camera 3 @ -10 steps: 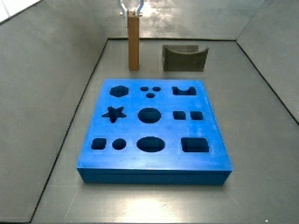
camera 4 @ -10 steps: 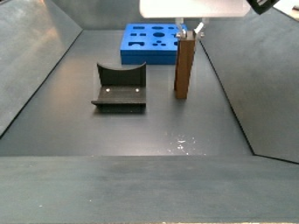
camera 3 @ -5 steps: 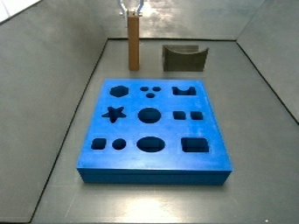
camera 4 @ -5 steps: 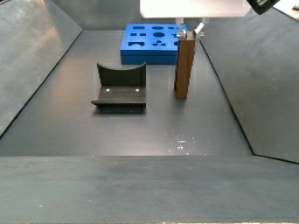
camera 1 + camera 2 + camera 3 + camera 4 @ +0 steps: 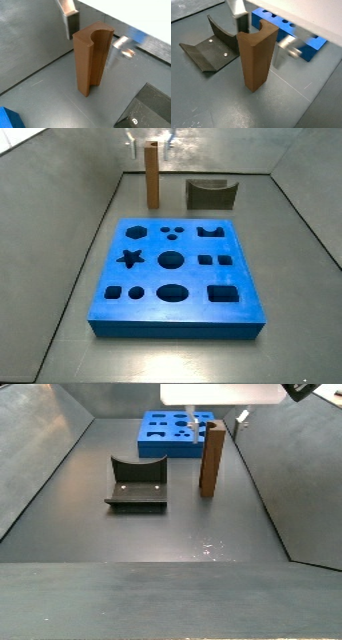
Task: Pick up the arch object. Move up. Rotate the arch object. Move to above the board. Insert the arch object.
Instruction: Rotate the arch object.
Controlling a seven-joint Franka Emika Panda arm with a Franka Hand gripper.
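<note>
The arch object [image 5: 90, 62] is a tall brown block with a curved notch along one face. It [image 5: 211, 462] stands upright on the grey floor [image 5: 152, 176], beside the fixture and apart from the board. My gripper [image 5: 97, 42] straddles its upper end and is open. One silver finger [image 5: 241, 24] sits on each side with a gap to the block, and neither touches it. The bright-blue board [image 5: 174, 278] with dark cut-outs lies flat, its arch-shaped hole [image 5: 209, 230] at a corner facing the fixture. In a side view the gripper [image 5: 217, 422] hangs over the block's top.
The dark L-shaped fixture [image 5: 136, 484] [image 5: 211, 194] stands on the floor next to the block and shows in both wrist views [image 5: 208, 50]. Sloping grey walls [image 5: 80, 188] enclose the floor on all sides.
The fingers have spread apart from the brown block's top. The block stays upright in the same spot.
</note>
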